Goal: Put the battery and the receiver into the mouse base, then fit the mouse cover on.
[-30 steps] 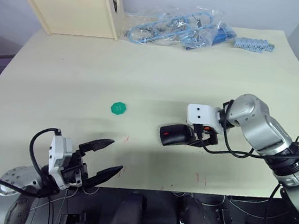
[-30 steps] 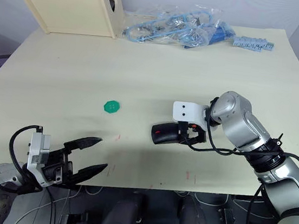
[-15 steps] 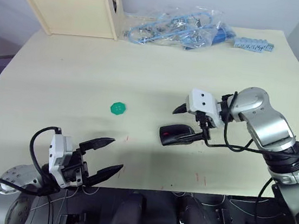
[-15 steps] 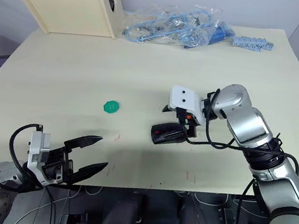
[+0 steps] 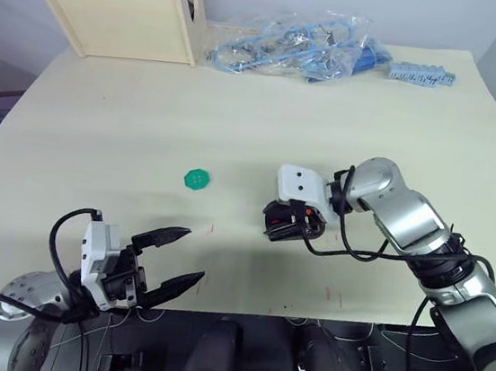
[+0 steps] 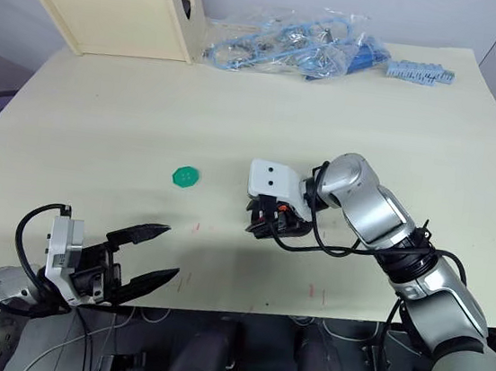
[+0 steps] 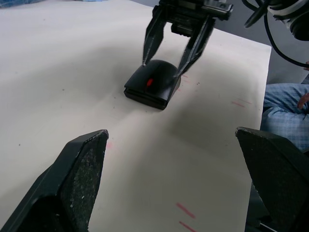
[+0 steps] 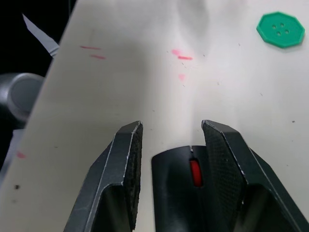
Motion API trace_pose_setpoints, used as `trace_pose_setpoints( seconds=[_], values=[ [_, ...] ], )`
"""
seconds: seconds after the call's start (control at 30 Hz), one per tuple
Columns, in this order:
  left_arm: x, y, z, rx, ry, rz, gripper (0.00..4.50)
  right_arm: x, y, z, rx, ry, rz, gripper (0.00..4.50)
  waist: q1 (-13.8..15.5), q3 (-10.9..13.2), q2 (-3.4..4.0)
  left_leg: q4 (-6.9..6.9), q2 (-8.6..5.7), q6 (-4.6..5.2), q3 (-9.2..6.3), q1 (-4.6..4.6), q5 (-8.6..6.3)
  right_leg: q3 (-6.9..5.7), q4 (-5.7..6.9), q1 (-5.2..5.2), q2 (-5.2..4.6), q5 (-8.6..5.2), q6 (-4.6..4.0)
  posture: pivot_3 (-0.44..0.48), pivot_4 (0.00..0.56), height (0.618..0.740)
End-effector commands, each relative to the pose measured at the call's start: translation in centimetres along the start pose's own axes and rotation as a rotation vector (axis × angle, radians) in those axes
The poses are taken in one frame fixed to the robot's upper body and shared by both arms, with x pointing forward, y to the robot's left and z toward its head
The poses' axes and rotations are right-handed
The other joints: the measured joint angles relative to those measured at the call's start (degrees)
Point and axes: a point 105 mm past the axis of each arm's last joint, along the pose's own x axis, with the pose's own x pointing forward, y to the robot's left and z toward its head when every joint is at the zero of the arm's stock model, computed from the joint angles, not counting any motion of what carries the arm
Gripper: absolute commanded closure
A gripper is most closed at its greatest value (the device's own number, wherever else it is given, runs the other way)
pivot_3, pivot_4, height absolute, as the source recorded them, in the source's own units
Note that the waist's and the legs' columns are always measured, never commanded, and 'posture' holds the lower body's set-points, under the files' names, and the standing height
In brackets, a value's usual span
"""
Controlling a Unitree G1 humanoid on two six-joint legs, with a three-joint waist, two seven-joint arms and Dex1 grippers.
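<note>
Since half a second ago my right gripper (image 6: 264,225) has moved up and across to over the mouse and now straddles it, one finger on each flank; a second ago it sat at the mouse's right end instead; the left gripper (image 5: 178,255) has not shifted, hovering over the desk's (image 5: 130,117) near edge with its fingers spread wide and holding nothing.

Right fingers (image 8: 126,159) are partly open with the mouse (image 7: 153,85) between them; from the left wrist view the tips seem to meet its sides, but I cannot tell whether they bear on it or merely bracket it.

The mouse lies on the desk right of centre, near the front, well apart from the green toothed disc (image 5: 196,178); it reads as one closed black body with the red scroll wheel (image 8: 194,172) on top, so I judge the mouse cover already sits on the mouse base.

Step in hand, by my reckoning: seating or checking the cover; the next move calls for a gentle squeeze or downward press without sliding the mouse.

Battery and receiver I cannot make out; presumably inside, not confirmed; the seam's far side is hidden by my fingers.
</note>
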Motion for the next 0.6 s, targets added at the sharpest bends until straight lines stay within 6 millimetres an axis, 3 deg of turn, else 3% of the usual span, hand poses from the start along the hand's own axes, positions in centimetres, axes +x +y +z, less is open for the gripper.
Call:
trace_pose_setpoints(
  seconds=[0.03, 0.6],
  values=[
    [-0.02, -0.17, 0.7, 0.032, -0.009, -0.008, 0.0, 0.25, -0.49, 0.88, -0.045, 0.004, -0.017, 2.46, -0.02, 0.0, 0.0, 0.0, 0.0, 0.0, -0.01, 0.0, 0.0, 0.0, 0.0, 0.0, 0.0, 0.0, 0.0, 0.0, 0.15, 0.74],
    [0.03, -0.51, 0.54, 0.024, -0.007, -0.008, 0.0, 0.76, -1.03, 0.02, -0.016, 0.047, -0.02, 2.46, -0.04, 0.0, 0.01, -0.01, 0.0, 0.0, -0.01, -0.01, 0.0, 0.0, 0.0, -0.02, 0.01, 0.0, 0.0, 0.0, 0.15, 0.74]
  ],
)
